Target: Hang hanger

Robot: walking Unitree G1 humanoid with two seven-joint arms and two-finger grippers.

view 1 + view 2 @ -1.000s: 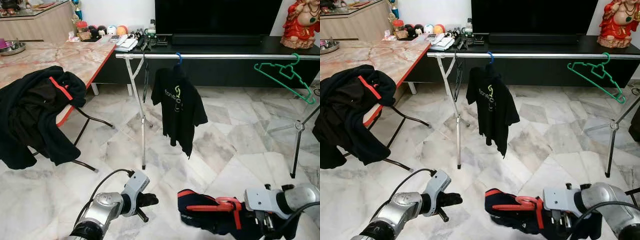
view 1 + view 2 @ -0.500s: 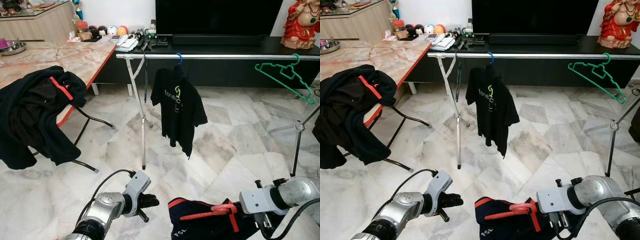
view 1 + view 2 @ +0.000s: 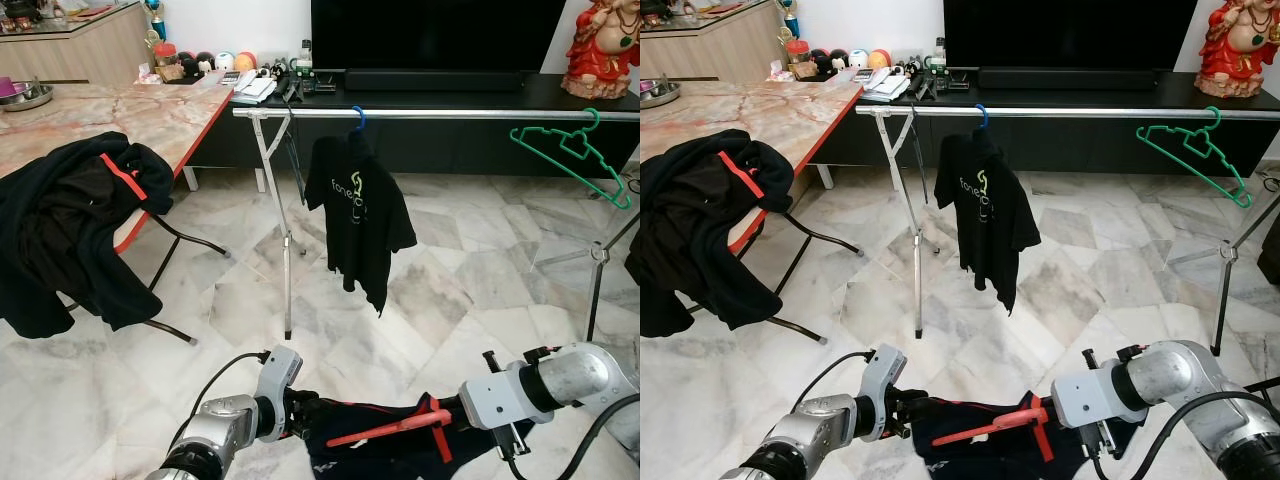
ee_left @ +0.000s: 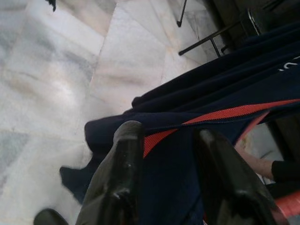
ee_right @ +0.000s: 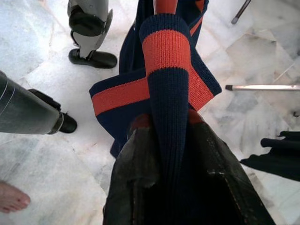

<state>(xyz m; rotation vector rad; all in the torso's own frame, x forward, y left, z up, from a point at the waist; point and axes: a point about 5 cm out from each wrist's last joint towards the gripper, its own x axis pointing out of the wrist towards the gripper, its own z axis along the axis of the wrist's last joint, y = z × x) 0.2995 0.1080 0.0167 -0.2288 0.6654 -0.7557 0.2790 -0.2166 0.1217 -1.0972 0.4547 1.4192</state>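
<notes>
A navy garment with red stripes hangs on a red hanger, low in front of me between both arms. My right gripper is shut on its knitted navy-and-red collar. At the garment's left edge, my left gripper stands open, and the red-striped fabric lies between its fingers. Ahead runs a silver clothes rail. A black T-shirt hangs from it on a blue hanger, and a bare green hanger hangs further right.
A marble-topped table at left has a black jacket draped over its edge. Behind the rail stand a black TV cabinet and a red statue. The rail's legs stand on the marble floor. A person's bare foot is near my right side.
My right gripper has carried the garment and hanger leftward and slightly higher. The garment's left edge has come to the left gripper, with fabric now between its fingers.
</notes>
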